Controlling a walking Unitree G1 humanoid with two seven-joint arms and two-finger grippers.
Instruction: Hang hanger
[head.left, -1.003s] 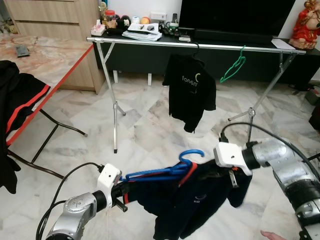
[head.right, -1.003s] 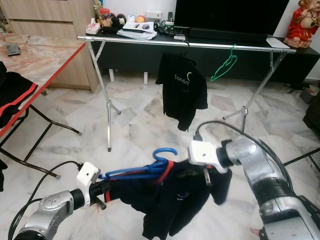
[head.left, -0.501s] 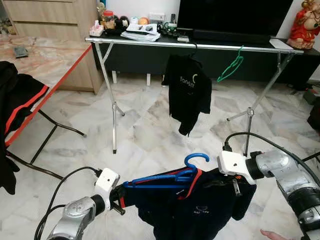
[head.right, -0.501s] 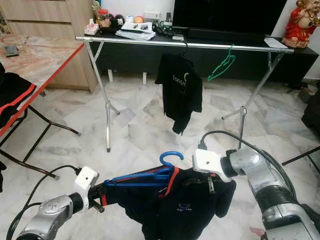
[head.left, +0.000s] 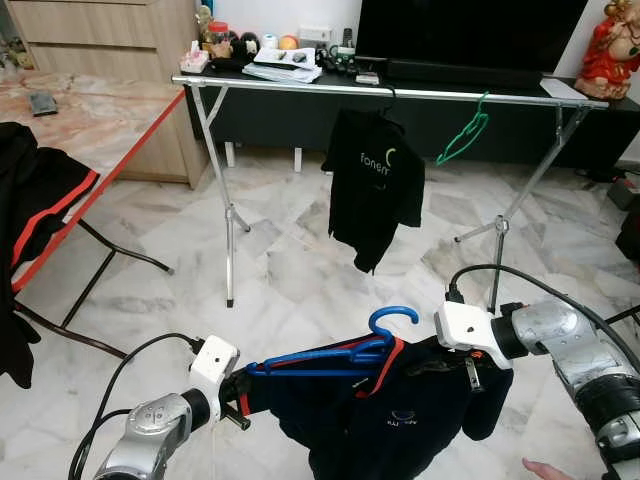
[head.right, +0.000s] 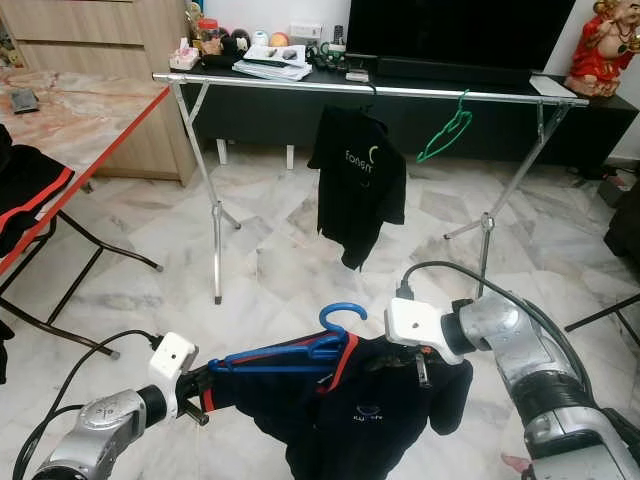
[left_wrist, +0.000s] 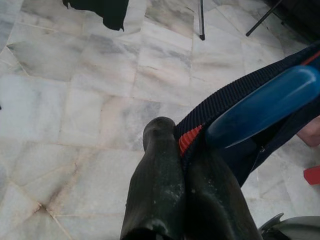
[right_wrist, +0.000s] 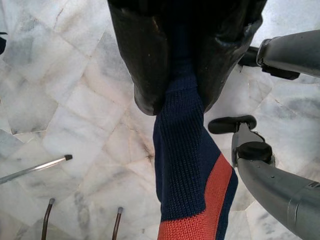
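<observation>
Hard to make out either set of fingertips from the head views, buried in dark cloth. Left gripper (left_wrist: 175, 165) down low on the left, fingers (left_wrist: 155, 190) pressed tight together, pinching the navy knit edge with its orange stripe of the dark shirt (head.left: 395, 425), right beside the blue tip of the blue hanger (head.left: 330, 355). Right gripper (right_wrist: 172, 95) across on the right, clamped narrow on the ribbed navy-and-orange collar of the same shirt, cloth dropping straight out from between the fingers. Hanger spanning between the two grippers, long axis running roughly level from left gripper toward right, hook (head.right: 340, 315) standing up just beside the right gripper's white wrist block, curling toward the rail. Lower hem of the shirt cut off at the frame edge, sagging below both grippers. Well ahead of the grippers and higher, the clothes rack (head.left: 400, 92), a silver rail on folding legs, with a black T-shirt (head.left: 375, 185) hanging mid-rail and a green hanger (head.left: 462, 135) tilted farther right. Behind the rail, a dark counter (head.right: 420, 75) with papers and small clutter, too small to tell apart. Off to the left, a red-edged marble-topped table (head.left: 100, 120) with black cloth draped over its edge. Marble floor (head.left: 290, 270) beneath everything.
</observation>
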